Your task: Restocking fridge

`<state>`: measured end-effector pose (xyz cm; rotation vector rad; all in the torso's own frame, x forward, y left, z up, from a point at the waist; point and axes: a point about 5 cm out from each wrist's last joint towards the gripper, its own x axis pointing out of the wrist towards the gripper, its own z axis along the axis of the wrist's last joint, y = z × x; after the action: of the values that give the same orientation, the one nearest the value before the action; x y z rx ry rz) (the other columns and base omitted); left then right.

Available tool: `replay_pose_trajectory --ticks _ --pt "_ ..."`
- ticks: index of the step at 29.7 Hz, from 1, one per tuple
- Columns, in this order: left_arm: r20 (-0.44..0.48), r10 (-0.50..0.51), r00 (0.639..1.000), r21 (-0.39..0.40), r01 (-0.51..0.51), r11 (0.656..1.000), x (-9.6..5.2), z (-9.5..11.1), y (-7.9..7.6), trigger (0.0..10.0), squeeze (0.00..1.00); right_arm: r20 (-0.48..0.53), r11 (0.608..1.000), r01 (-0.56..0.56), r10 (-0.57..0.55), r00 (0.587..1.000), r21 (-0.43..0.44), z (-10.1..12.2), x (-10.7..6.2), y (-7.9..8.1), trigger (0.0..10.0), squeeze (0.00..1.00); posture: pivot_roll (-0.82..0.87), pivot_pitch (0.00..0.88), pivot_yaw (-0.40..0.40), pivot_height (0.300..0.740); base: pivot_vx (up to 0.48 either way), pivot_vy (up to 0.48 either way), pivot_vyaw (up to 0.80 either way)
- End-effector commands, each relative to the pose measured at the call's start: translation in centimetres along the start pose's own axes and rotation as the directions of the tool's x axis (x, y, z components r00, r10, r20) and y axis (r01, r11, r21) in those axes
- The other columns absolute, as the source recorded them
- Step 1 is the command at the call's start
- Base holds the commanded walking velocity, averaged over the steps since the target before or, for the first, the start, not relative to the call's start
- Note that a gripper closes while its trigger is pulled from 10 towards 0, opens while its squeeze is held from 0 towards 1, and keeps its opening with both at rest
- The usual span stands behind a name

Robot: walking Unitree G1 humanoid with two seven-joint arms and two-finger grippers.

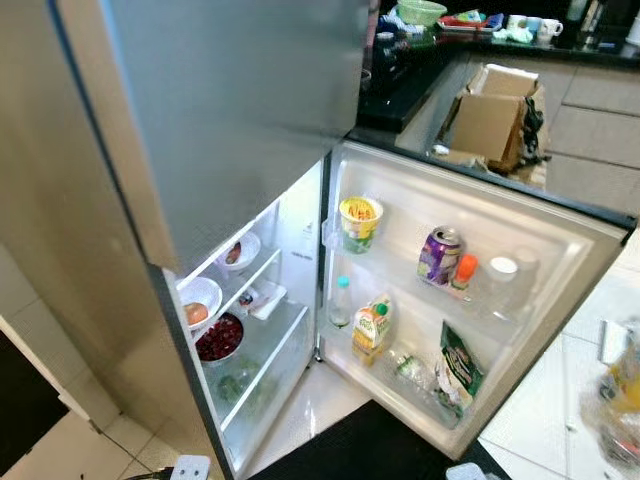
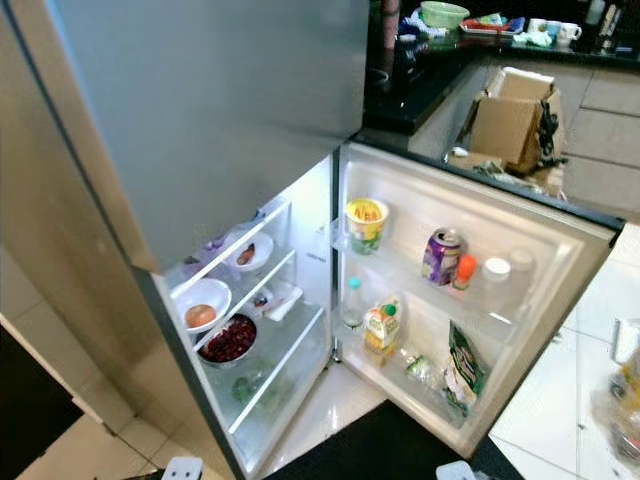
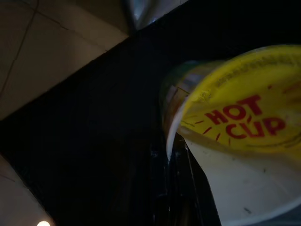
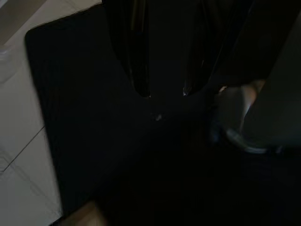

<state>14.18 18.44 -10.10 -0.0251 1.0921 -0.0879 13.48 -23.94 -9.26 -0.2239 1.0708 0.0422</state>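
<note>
My left gripper [image 3: 188, 162] hangs low over the black floor mat [image 3: 94, 141], shut on a noodle cup [image 3: 240, 127] with a yellow "HOT CUP" lid. One black finger [image 3: 171, 188] lies along the cup's side; the other is over its rim. My right gripper [image 4: 165, 93] also hangs over the mat, open, with nothing between its fingers. The fridge [image 1: 230, 150] stands ahead with its lower door [image 1: 560, 250] swung wide to the right. A second noodle cup [image 1: 360, 222] sits on the door's upper shelf.
The door shelves hold a purple can [image 1: 440, 255], an orange-capped bottle [image 1: 463, 272], a clear bottle [image 1: 341, 300], a juice carton [image 1: 371, 330] and a green bag [image 1: 458, 365]. Bowls [image 1: 197, 300] fill the inner shelves. A cardboard box [image 1: 495, 115] stands behind the door.
</note>
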Motion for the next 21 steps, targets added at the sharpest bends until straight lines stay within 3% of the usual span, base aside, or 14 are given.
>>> replay_pose_trajectory --ticks 1,11,21 --pt "-0.034 -0.004 0.999 -0.009 0.003 1.0 -0.1 -0.9 0.0 10.0 0.0 0.009 1.0 -0.013 0.013 1.0 0.001 0.5 0.1 0.5 10.0 0.0 -0.04 0.0 0.006 0.74 0.0 -0.472 0.0" --pt "-0.032 -0.006 0.999 -0.01 0.006 1.0 -0.1 -0.8 -0.2 10.0 0.0 0.022 1.0 -0.018 0.018 1.0 -0.014 1.0 0.3 0.5 10.0 0.0 -0.04 0.0 0.006 0.74 0.0 -0.414 0.0" --pt "-0.031 0.015 0.999 -0.003 -0.015 1.0 -0.1 -0.8 0.1 10.0 0.0 0.038 0.999 -0.026 0.027 0.999 -0.027 1.5 0.3 0.7 10.0 0.0 -0.05 0.0 0.006 0.74 0.0 0.0 0.0"
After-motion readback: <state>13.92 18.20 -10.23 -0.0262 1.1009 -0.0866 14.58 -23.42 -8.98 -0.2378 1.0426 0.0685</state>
